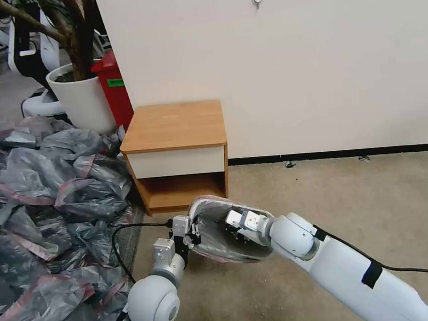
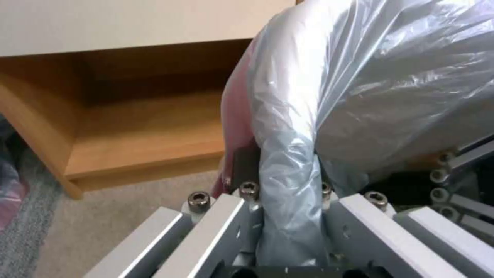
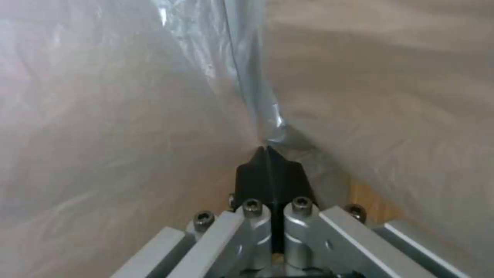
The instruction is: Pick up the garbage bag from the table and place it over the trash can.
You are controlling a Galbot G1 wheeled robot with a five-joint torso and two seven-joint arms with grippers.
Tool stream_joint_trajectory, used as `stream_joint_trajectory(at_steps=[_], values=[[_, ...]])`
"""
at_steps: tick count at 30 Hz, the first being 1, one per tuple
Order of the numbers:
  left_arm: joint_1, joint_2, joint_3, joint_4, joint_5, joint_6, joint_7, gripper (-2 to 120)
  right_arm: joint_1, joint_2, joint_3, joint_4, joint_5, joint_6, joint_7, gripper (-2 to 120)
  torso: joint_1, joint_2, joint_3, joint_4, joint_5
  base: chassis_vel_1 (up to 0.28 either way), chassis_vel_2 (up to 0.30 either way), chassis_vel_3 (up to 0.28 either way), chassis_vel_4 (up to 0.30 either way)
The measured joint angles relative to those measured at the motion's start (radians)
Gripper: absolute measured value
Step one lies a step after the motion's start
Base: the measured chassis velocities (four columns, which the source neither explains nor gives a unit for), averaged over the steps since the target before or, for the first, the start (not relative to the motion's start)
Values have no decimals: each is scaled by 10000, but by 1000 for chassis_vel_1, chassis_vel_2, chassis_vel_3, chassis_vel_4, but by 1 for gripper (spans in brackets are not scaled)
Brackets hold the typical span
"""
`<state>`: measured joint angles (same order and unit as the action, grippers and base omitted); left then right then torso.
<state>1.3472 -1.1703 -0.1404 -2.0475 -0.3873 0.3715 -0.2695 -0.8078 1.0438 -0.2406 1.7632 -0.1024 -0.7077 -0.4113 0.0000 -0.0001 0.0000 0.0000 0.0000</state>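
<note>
both grippers [image 1: 196, 233] [image 1: 235, 224] pinch garbage bag [image 1: 215, 239], no txt.

one table [image 1: 174, 125], one garbage bag [image 1: 214, 229], two end effectors.

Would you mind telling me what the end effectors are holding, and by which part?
Both hold the garbage bag: the left end effector pinches a bunched fold near its mouth, the right end effector a film fold inside.

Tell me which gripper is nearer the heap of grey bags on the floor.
Left. The left gripper grips the garbage bag on the side toward the heap of grey bags; the right gripper grips its far side.
</note>
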Motion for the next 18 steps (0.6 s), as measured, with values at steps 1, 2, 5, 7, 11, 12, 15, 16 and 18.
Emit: stream_joint_trajectory(at_steps=[1, 2, 5, 7, 11, 12, 15, 16, 18], values=[[0, -7, 3, 0, 2, 0, 0, 3, -22, 25, 2, -29, -29, 1, -1, 0, 0, 0, 0, 0, 0, 0, 0, 0, 0], [0, -17, 8, 1, 3, 0, 0, 3, -56, 63, 8, -76, -77, 3, -2, 0, 0, 0, 0, 0, 0, 0, 0, 0, 0], [4, -31, 37, 0, 3, 0, -2, 3, -93, 135, 16, -184, -180, 5, -3, 0, 0, 0, 0, 0, 0, 0, 0, 0, 0], [9, -33, 57, 1, 3, 0, -6, 3, -95, 188, 22, -301, -282, 6, -2, 0, 0, 0, 0, 0, 0, 0, 0, 0, 0], [11, -56, 70, 1, 0, 0, -9, 3, -92, 239, 17, -435, -390, 7, -15, 0, 0, 0, 0, 0, 0, 0, 0, 0, 0], [5, -73, 75, 1, -4, 0, -12, 3, -93, 253, -1, -445, -399, 7, -28, 0, 0, 0, 0, 0, 0, 0, 0, 0, 0], [-19, -108, 94, 28, -7, 0, -25, 3, -120, 313, -58, -449, -429, 8, -41, 0, 0, 0, 0, 0, 0, 0, 0, 0, 0], [-35, -123, 108, 42, -10, 0, -33, 3, -137, 354, -84, -460, -458, 9, -46, 0, 0, 0, 0, 0, 0, 0, 0, 0, 0], [-56, -141, 125, 66, -11, 0, -42, 3, -155, 426, -104, -492, -524, 8, -50, 0, 0, 0, 0, 0, 0, 0, 0, 0, 0]])
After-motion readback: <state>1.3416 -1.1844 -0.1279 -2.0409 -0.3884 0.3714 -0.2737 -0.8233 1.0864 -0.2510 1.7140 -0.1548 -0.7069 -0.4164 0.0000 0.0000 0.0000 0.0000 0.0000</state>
